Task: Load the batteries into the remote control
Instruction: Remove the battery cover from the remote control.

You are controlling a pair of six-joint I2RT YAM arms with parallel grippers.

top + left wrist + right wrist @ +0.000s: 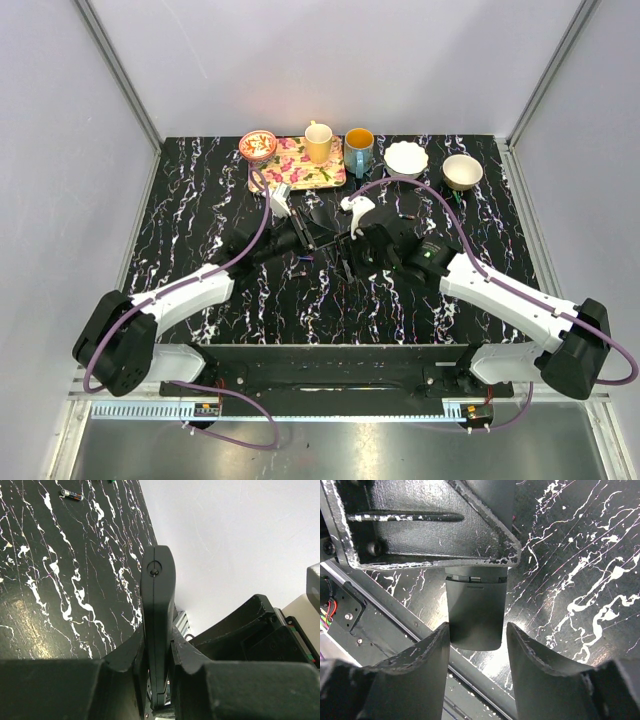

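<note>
Fingers point(127, 662) of the left gripper point(157, 652) were pressed hard together on the remote control point(157, 590), pinching it edge-on so that the slim black bar stood straight out past the fingertips. Over on the right gripper point(477, 630) the fingers were spread, one to each side of the remote's rounded end; the left-hand one looked to be just touching its edge and a sliver of gap showed at the other, so no pinch yet! Just beyond those fingertips a seam with a small catch crossed the remote's body, and past that sat the left gripper's own underside. My call: this was the cover-opening step, with the loading itself not yet begun. The next move called for the right fingers to close squarely on that end piece and draw it off while the left held firm, then a trip to fetch a cell. One battery point(71, 495) lay on the marbled table point(50, 580), well beyond the left fingertips; any others were too small to count from overhead. Farther out, at the table's far edge: one flowered tray point(298, 170), two mugs point(319, 142), and three bowls point(406, 158). One remote, two grippers, one battery counted for sure.
</note>
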